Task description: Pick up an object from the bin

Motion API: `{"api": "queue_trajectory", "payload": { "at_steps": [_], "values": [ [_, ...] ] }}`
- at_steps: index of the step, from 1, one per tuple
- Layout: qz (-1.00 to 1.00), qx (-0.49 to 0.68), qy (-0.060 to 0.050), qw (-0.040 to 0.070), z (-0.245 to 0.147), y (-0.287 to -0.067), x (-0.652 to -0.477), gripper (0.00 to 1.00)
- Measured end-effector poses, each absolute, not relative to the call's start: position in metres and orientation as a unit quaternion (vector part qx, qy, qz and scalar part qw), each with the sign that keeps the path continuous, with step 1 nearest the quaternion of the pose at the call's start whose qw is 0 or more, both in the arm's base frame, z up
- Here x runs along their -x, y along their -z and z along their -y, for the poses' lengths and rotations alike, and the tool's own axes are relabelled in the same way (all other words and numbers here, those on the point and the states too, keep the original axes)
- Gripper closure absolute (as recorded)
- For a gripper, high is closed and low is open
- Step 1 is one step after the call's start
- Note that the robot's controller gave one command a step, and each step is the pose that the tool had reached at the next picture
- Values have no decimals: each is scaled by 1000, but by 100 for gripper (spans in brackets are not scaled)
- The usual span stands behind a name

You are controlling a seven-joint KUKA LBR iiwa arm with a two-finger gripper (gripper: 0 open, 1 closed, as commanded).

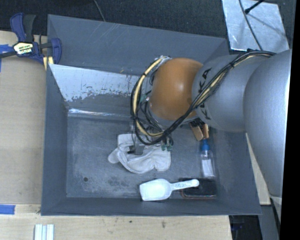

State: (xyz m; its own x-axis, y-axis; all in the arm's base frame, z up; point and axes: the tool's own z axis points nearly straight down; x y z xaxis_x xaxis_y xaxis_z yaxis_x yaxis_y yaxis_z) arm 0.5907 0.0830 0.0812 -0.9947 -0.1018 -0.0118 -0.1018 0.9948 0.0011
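At least five loose things lie in the grey bin (54,151). Crumpled white cloth (143,162) mid-floor; gripper (136,150) sits on its folds, likely seeking purchase; grip state I cannot tell. Rightward, untouched: white scoop (158,189), black flat device (204,190), clear bottle (207,163).

We see a white cloth (142,160), crumpled into a loose, low lump. It lies flat on the floor of the bin (86,158), about the middle. Its folds spread to the left and to the right. A white scoop (160,189) lies just beside its near edge; whether they touch, we cannot tell.
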Motion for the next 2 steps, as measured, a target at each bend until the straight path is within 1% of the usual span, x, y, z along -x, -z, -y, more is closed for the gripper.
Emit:
{"api": "queue_trajectory", "payload": {
  "at_steps": [1, 2],
  "values": [
    [-999, 51, -1, 6, -83, -81, -591, 100],
    [-999, 35, -1, 6, -76, -271, -606, 100]
  ]
}}
